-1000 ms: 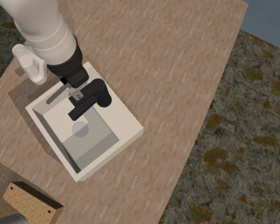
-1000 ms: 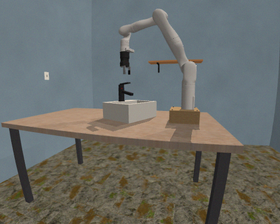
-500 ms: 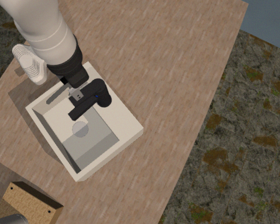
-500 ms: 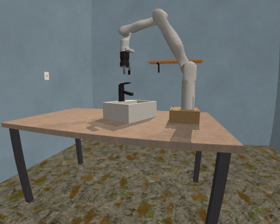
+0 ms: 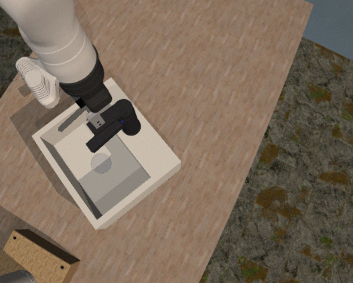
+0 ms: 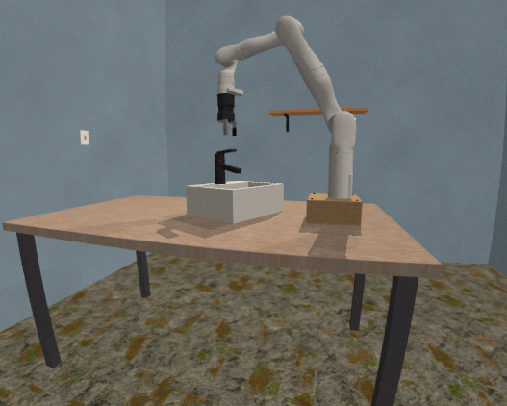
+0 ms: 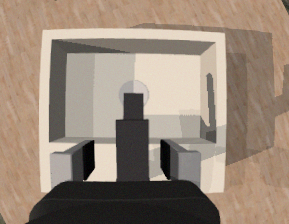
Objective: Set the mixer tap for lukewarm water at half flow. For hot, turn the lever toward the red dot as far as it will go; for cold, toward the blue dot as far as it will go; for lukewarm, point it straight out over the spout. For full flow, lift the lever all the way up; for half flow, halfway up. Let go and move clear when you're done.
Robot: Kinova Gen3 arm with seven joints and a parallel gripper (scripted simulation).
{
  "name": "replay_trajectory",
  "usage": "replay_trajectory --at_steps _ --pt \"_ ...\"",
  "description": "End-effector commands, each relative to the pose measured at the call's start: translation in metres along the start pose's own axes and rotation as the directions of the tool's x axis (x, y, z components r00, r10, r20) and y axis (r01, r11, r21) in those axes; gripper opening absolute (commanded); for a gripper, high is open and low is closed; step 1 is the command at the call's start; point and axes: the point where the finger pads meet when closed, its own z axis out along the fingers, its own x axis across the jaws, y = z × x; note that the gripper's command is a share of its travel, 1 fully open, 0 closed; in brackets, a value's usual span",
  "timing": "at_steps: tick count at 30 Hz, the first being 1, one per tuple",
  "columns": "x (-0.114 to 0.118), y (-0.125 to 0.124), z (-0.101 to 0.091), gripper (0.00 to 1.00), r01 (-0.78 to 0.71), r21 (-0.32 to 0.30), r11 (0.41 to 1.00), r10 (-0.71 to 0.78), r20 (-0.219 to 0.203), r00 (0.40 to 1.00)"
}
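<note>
Your gripper [image 5: 88, 112] [image 6: 230, 131] [image 7: 127, 154] hovered with its jaws wide, holding nothing. Below them, clear of contact, you had the tap lever [image 5: 113, 115] [image 6: 229, 151] [image 7: 132, 150] straight over the spout [image 5: 103, 138] [image 6: 233, 168] [image 7: 133, 106], seemingly lukewarm. It tilted slightly upward; half flow was unconfirmed, so lifting probably remained.
</note>
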Motion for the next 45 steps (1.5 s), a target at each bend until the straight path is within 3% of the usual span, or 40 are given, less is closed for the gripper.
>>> replay_trajectory --at_steps 1,32,45 --pt "0.002 0.000 0.005 1.00 -0.004 0.000 1.000 0.004 -0.004 1.000" --pt "0.003 0.000 0.045 1.00 -0.003 0.000 1.000 0.003 -0.004 1.000" --pt "0.004 0.002 0.051 1.00 -0.003 -0.003 1.000 0.003 -0.006 1.000"
